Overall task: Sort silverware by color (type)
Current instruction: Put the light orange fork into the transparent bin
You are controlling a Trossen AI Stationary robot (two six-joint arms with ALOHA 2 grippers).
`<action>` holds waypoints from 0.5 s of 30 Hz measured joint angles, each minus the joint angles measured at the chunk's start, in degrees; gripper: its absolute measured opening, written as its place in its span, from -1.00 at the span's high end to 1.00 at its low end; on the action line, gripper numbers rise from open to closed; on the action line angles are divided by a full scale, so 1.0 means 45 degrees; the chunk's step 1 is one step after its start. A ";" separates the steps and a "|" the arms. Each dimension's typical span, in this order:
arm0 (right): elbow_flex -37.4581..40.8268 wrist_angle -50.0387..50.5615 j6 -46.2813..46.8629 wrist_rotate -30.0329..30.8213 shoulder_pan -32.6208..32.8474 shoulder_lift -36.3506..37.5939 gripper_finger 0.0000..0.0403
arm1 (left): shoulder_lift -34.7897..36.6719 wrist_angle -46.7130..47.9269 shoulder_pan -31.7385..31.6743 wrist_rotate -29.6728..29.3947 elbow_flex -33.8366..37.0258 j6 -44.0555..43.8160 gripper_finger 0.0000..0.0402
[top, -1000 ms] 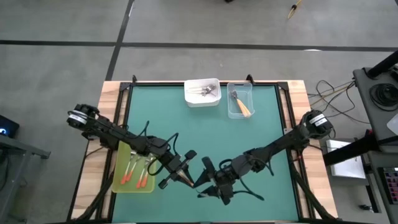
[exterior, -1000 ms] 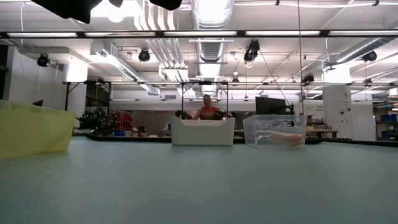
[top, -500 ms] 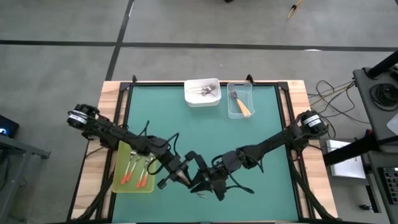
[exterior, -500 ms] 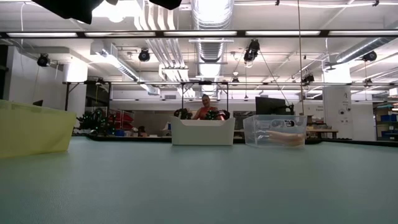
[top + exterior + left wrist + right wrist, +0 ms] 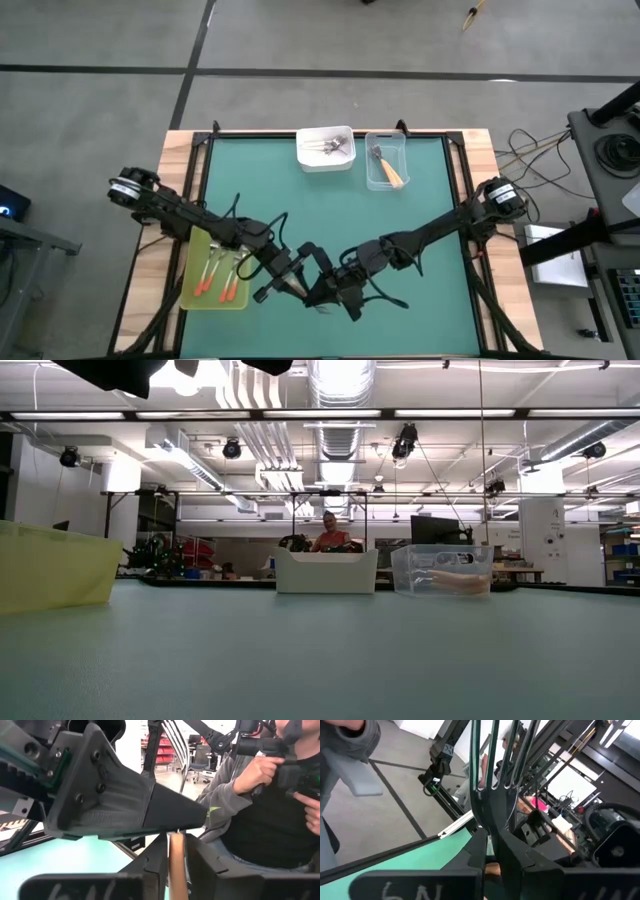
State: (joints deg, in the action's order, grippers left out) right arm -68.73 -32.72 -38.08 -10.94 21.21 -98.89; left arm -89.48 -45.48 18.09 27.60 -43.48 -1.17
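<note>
A fork with a light orange handle and silver tines hangs above the table's near middle, between both grippers. My left gripper comes from the table's left and is shut on the handle. My right gripper comes from the right and is shut on the fork just below the tines. In the left wrist view one right finger shows as a big dark wedge right above the handle's end. The high view hides only part of the fork under the two grippers. My left gripper pinches the fork's light orange handle between its two fingers, which lie along the handle. The fork is clear of the table. My right gripper pinches the fork's neck, just below the tines, between its two fingers. The tines stick out past the fingertips, and a bit of orange handle shows farther back between the fingers.
A yellow-green tray with red-orange forks lies at the table's left. A white tray with forks and a clear tray with an orange-handled fork stand at the far edge. A person's grey sleeve shows beyond the near edge.
My right gripper has moved toward the table's left, up to my left gripper, and has shut on the fork. My left gripper has stayed in place with the handle between its fingers.
</note>
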 joint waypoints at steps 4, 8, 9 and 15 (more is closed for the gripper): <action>0.0000 0.0327 0.0175 0.0005 0.0000 0.0141 0.90 | 0.0073 0.0126 -0.0143 0.0008 0.0000 -0.0069 0.61; 0.0005 0.0713 0.0647 0.0134 -0.0001 0.0448 0.91 | 0.0397 0.1203 -0.0504 -0.0002 0.0000 0.0171 0.40; 0.0005 0.0833 0.0884 0.0232 -0.0011 0.0549 0.91 | 0.0612 0.1782 -0.0627 0.0003 0.0000 0.0371 0.34; 0.0005 0.3238 0.2290 0.1689 -0.0172 0.1651 0.91 | 0.2963 0.6236 -0.1558 -0.1204 0.0000 0.2279 0.14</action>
State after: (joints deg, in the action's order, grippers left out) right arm -68.71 -18.15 -27.78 -3.34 20.44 -91.46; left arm -76.15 -17.42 11.08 22.19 -43.48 9.08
